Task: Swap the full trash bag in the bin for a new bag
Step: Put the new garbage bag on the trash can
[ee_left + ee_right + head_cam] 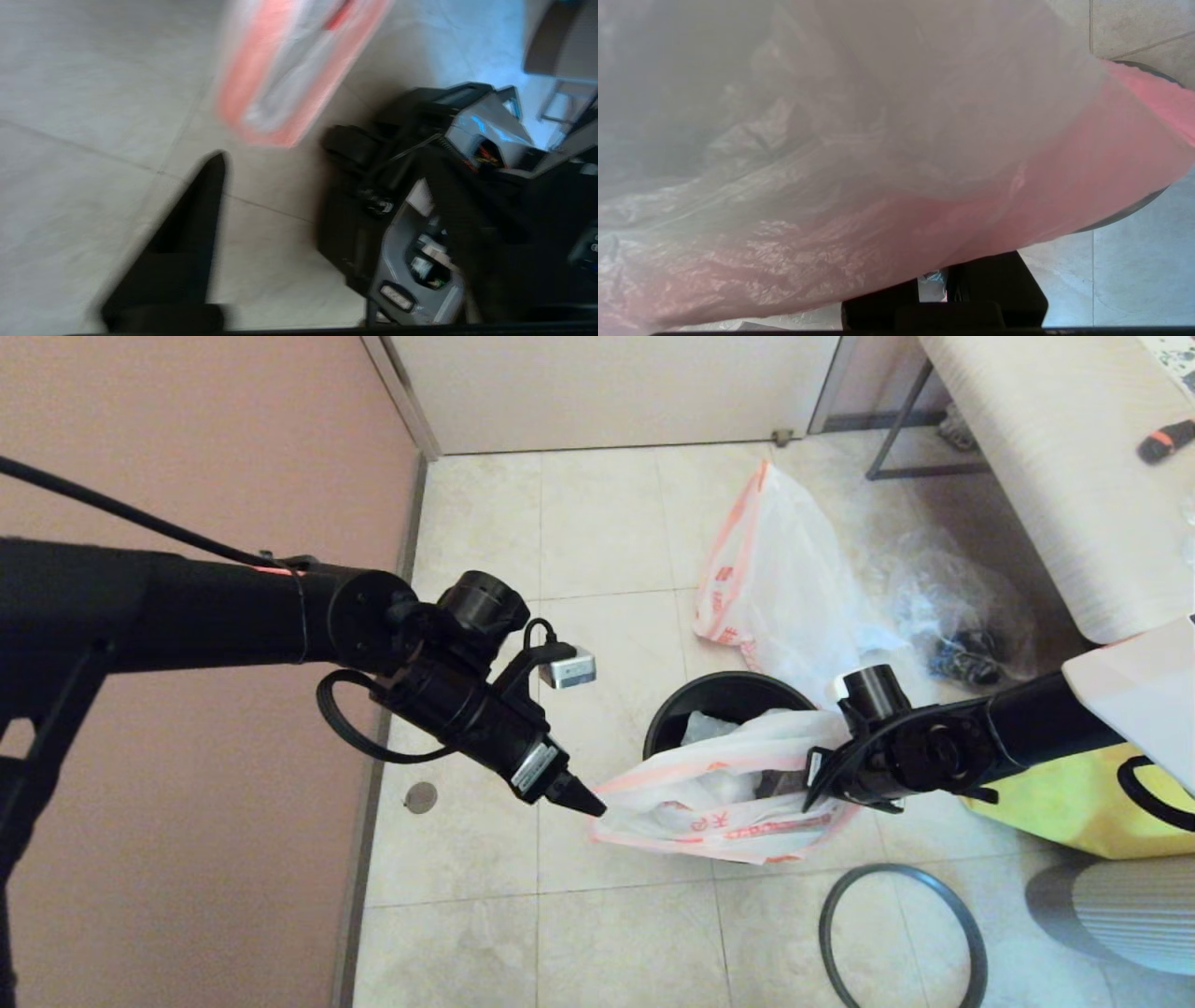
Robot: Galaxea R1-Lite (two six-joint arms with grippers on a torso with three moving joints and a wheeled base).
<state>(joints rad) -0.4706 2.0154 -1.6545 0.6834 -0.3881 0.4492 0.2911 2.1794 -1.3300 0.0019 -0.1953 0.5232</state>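
The full trash bag point(719, 807), white with an orange band and red print, hangs partly lifted over the front of the black bin point(674, 706). My right gripper point(816, 782) is shut on the bag's right edge. In the right wrist view the bag point(859, 154) covers nearly everything, draped over the gripper point(934, 285). My left gripper point(586, 800) sits at the bag's left corner. It stands open in the left wrist view, one finger point(187, 242) over bare tile and the bag's band point(289, 74) beyond it. The limp new bag point(761, 574) lies on the floor behind the bin.
The dark grey rim ring point(901, 933) lies on the tiles in front of the bin. A clear bag with dark items point(962, 625) sits at the back right, a yellow tote point(1064, 803) at the right. A pink wall point(205, 448) runs along the left.
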